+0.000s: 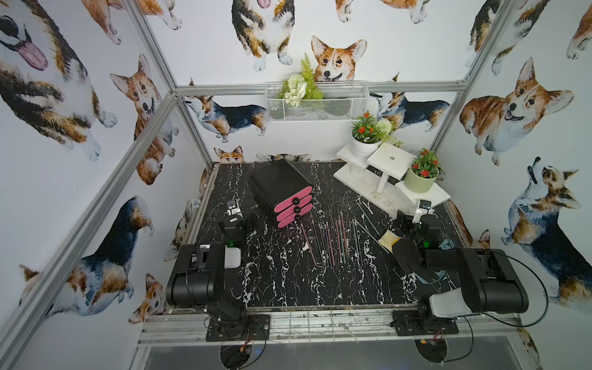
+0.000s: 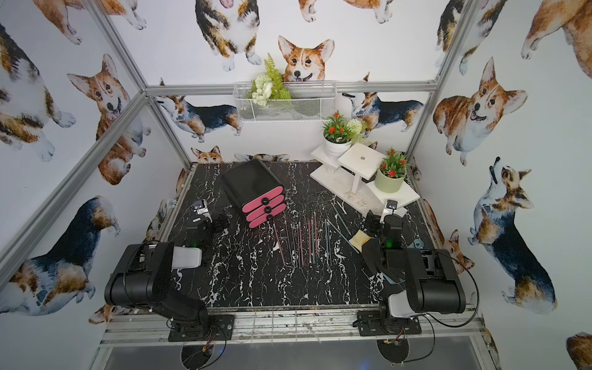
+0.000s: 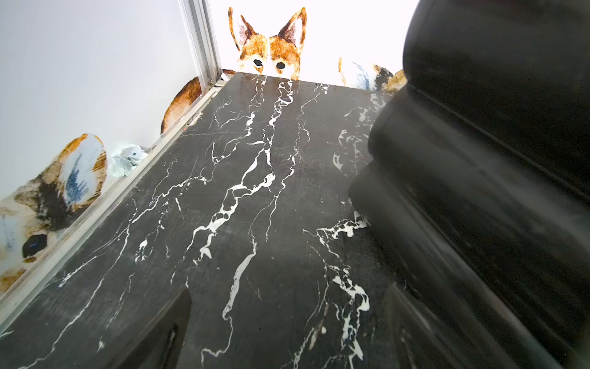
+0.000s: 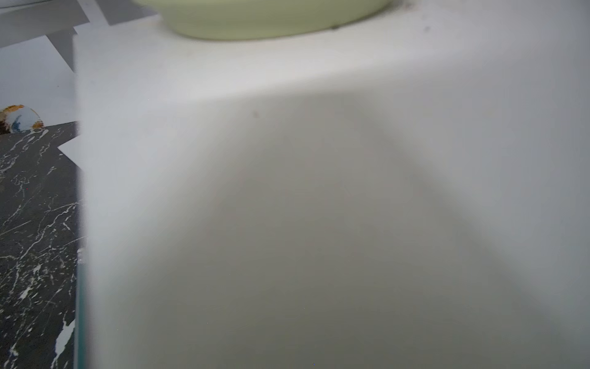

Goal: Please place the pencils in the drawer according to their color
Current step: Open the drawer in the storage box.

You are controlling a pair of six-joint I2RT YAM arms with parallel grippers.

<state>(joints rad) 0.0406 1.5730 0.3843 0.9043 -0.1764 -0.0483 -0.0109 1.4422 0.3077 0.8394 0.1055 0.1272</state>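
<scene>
1. Table (image 1: pixel 288 282) — black marble-patterned top inside a walled cell. It carries every item below except the basket.
2. Left arm (image 1: pixel 195 275) and right arm (image 1: pixel 480 278) — each is folded low at its own front corner of the table, with the wrist reaching toward the back.
3. Stand (image 1: pixel 390 157) — white and stepped, in the back right corner. A white pot (image 1: pixel 363 149) sits on its rear step and a green pot (image 1: pixel 419 182) on its outer step, both holding red-flowered plants. A blurred white face of this stand almost fills the right wrist view.
4. Wire basket (image 1: pixel 336 105) — hung on the back wall rail, with greenery at its left end.
5. Drawer cabinet (image 1: pixel 282 182) — black, set askew at the back of the table, left of centre. Its three pink fronts are turned toward the front right, and all three drawers are closed.
6. Glove (image 1: pixel 405 256) — black with a pale yellow cuff, lying under the right arm's wrist.
7. Pencils (image 1: pixel 330 245) — about a dozen in pink, teal and dark grey, flat on the table, none in the cabinet. Most lie roughly parallel just in front and to the right of the cabinet front, between the arms. A few at the right end slant toward the glove's cuff.
8. Left gripper (image 3: pixel 281 335) — beside the cabinet's left flank, jaws apart with bare table between them.
9. Right gripper (image 1: pixel 404 221) — close to the stand's front edge, jaws wide apart, nothing seen held.
</scene>
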